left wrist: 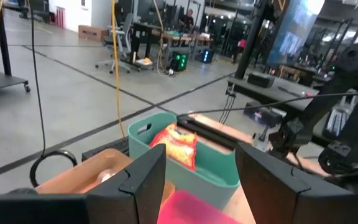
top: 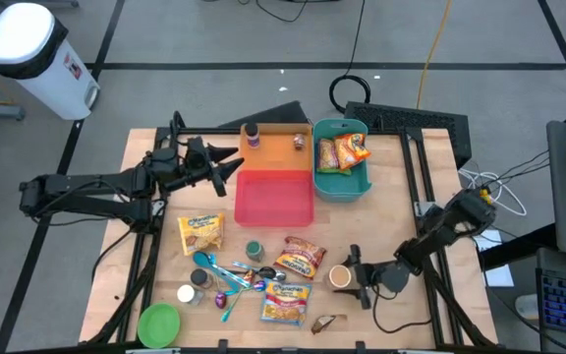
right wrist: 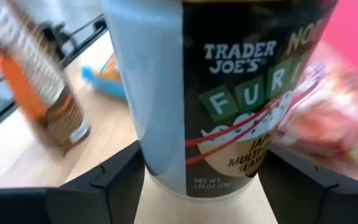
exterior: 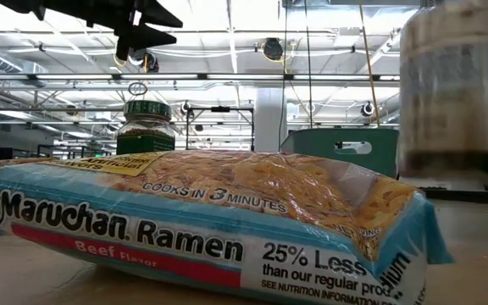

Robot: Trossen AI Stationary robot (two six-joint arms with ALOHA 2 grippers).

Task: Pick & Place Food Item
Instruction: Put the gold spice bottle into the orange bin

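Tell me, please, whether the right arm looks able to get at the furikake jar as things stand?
Yes: the right pincer already straddles the furikake jar, one finger on each side, with nothing between them. The fingers are closed on it.

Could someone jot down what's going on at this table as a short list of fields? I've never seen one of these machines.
Right pincer: low at the table's front right, fingers closed on a Trader Joe's furikake jar.
Left pincer: open, empty, raised just left of the trays.
Teal bin: already holds snack packets.
Orange tray: holds a small bottle.
Loose on table: Maruchan ramen packet, other noodle packets, green-lidded jar, green plate.
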